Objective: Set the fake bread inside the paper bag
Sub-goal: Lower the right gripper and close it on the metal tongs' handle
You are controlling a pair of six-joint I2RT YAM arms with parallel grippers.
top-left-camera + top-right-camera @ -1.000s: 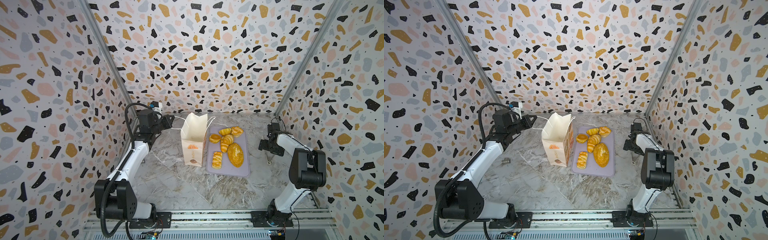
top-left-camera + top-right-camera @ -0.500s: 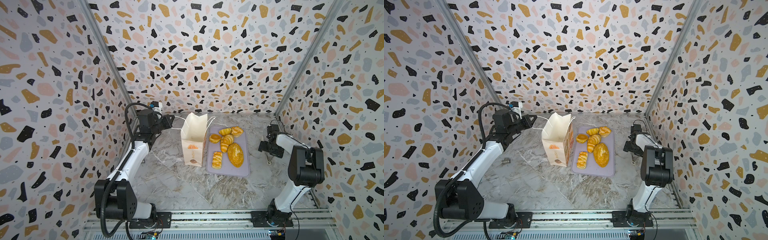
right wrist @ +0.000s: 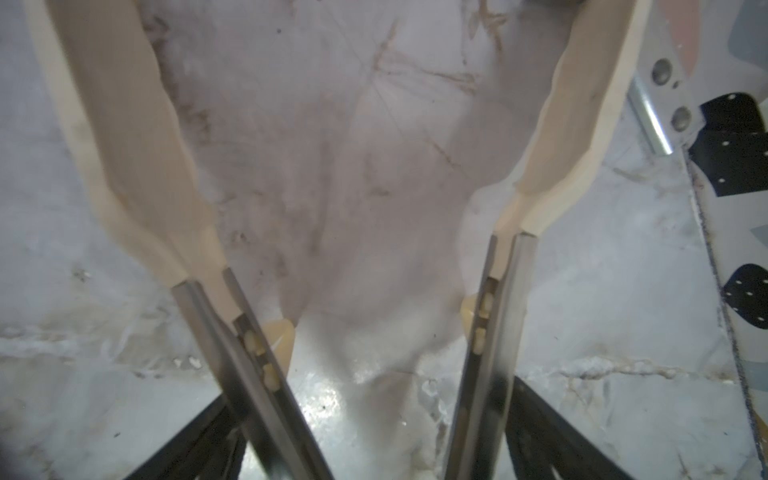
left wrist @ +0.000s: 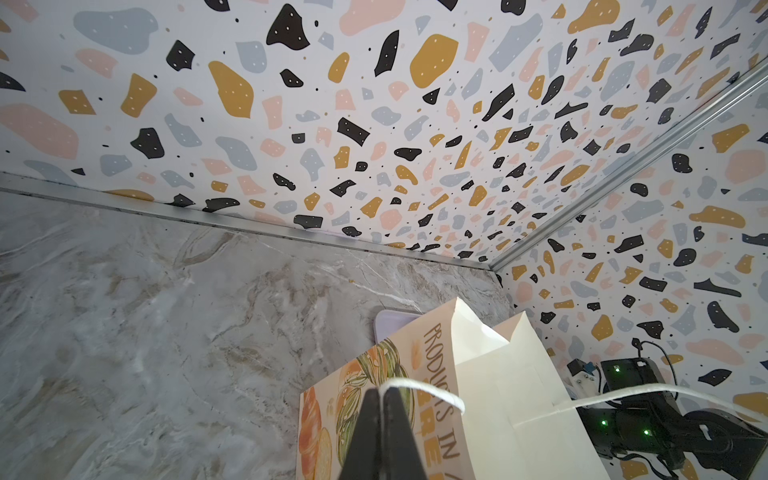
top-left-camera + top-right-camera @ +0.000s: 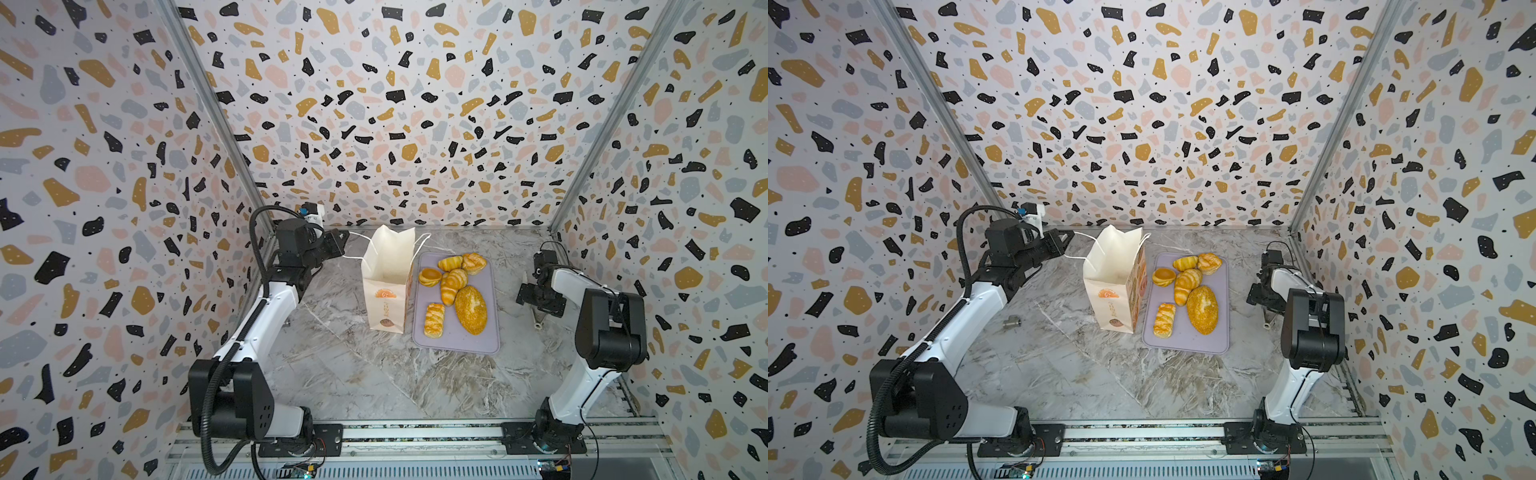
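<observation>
White string handle (image 4: 424, 392) of the paper bag (image 5: 386, 286) at frame centre is pinched by the left fingers (image 4: 368, 424), likely to hold its mouth open, while the fake bread (image 5: 453, 284) lies on the lilac tray (image 5: 457, 345) just beside and the right fingers (image 3: 124, 145) are spread low around a pair of tongs at right.

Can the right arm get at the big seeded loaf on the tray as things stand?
Probably yes. The right gripper is open low around a pair of tongs beside the tray. The seeded loaf lies uncovered on the side of the tray nearest that gripper, and nothing stands between them.
</observation>
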